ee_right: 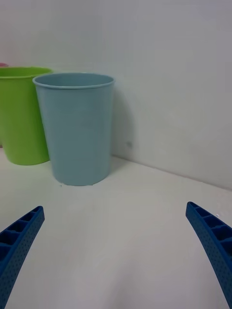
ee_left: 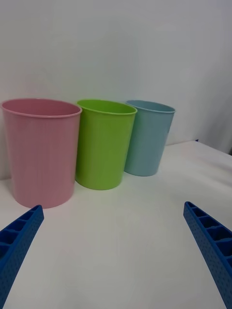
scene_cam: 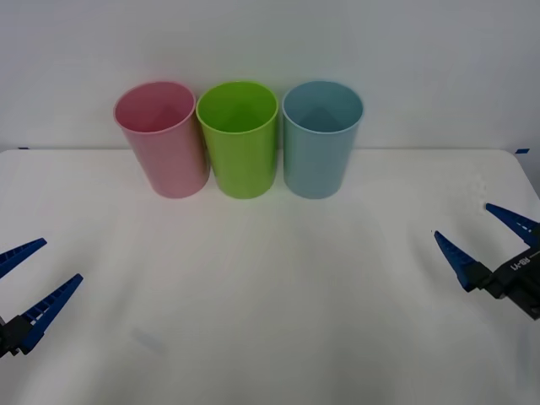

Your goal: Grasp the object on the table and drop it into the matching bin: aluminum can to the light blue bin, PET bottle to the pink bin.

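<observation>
The light blue bin (scene_cam: 319, 145) (ee_right: 77, 130) (ee_left: 147, 137) stands at the right end of a row at the back of the white table (scene_cam: 270, 287). The pink bin (scene_cam: 164, 145) (ee_left: 41, 150) stands at the row's left end. The object, whether aluminum can or PET bottle, is out of view. My left gripper (scene_cam: 62, 260) (ee_left: 113, 206) hovers open at the table's front left, with nothing between its blue fingers. My right gripper (scene_cam: 462, 220) (ee_right: 114, 206) hangs open at the right side, also holding nothing.
A green bin (scene_cam: 239, 143) (ee_right: 21, 116) (ee_left: 104, 145) stands between the pink and light blue ones, almost touching both. A plain white wall rises right behind the row. Bare table stretches between the two grippers and in front of the bins.
</observation>
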### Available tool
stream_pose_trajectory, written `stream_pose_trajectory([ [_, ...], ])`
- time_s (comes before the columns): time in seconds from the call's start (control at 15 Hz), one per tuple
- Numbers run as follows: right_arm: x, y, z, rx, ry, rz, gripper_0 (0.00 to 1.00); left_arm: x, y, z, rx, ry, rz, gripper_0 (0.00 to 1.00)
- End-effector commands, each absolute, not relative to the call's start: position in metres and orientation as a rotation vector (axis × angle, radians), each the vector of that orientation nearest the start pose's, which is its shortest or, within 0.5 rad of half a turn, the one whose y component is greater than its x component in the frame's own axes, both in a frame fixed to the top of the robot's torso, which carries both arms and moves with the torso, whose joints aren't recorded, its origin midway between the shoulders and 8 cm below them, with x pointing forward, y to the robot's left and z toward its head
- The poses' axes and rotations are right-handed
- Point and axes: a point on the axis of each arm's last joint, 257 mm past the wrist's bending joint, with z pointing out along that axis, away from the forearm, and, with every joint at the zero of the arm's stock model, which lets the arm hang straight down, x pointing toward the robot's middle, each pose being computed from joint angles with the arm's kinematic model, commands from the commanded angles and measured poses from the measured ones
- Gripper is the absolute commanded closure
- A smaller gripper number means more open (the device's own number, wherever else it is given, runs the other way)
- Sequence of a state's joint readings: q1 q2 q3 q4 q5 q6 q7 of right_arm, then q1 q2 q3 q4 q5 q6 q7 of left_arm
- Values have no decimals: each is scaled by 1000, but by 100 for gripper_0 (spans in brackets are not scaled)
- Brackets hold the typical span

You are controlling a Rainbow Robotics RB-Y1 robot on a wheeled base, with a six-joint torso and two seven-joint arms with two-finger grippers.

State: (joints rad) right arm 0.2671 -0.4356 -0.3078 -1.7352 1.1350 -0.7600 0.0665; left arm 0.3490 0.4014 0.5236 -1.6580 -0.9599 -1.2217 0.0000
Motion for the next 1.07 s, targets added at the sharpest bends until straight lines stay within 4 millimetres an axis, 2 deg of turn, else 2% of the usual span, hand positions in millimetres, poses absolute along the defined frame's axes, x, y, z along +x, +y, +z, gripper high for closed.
stream_pose_trajectory([
  [0.07,407,-322,-193,-486,1535,297,0,342,330,-169,465,1441,-567,0],
  [0.53,356,-334,-198,-491,1546,386,0,342,330,-169,465,1441,-567,0],
  [0.73,346,-340,-201,-470,1557,389,0,342,330,-169,465,1441,-567,0],
  [1.07,343,-338,-206,-472,1566,397,0,342,330,-169,465,1441,-567,0],
])
